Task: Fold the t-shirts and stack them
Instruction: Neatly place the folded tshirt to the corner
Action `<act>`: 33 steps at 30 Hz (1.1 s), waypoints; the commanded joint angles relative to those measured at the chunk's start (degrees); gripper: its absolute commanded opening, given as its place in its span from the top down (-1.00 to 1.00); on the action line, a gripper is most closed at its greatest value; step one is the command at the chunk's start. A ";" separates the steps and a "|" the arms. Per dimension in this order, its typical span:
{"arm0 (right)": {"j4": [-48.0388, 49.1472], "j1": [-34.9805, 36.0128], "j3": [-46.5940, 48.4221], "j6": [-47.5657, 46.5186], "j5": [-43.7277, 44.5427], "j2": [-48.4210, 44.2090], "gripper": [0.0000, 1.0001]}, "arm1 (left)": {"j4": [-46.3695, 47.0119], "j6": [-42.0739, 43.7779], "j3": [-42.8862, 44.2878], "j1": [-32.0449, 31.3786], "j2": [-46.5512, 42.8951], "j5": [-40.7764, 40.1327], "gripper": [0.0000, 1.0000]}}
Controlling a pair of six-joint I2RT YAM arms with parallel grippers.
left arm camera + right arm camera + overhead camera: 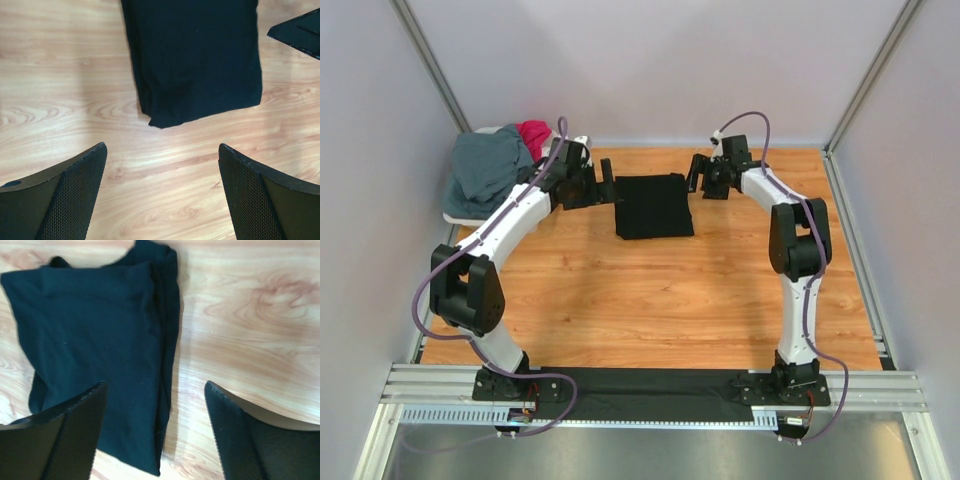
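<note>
The wooden tabletop (pixel 650 290) carries a folded black t-shirt (pixel 654 206) lying flat in the upper middle of the frame, with a white basket (pixel 465 218) at its upper-left corner.

Wooden table (pixel 650 290), white basket (pixel 463 216) at its far left corner, black mat (pixel 650 383) along near edge.

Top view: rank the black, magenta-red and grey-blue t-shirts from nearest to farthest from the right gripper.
1. Folded black cloth t-shirt, just left of the right gripper, mid-table.
2. Crumpled magenta-red cloth t-shirt, in the far-left corner.
3. Crumpled slate grey-blue cloth t-shirt, further left still, the leftmost of the three.
</note>
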 commanded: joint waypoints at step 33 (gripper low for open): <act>-14.22 5.41 13.95 -10.04 21.01 9.21 0.99 | -2.45 -0.29 -1.83 1.97 -0.82 1.36 -0.94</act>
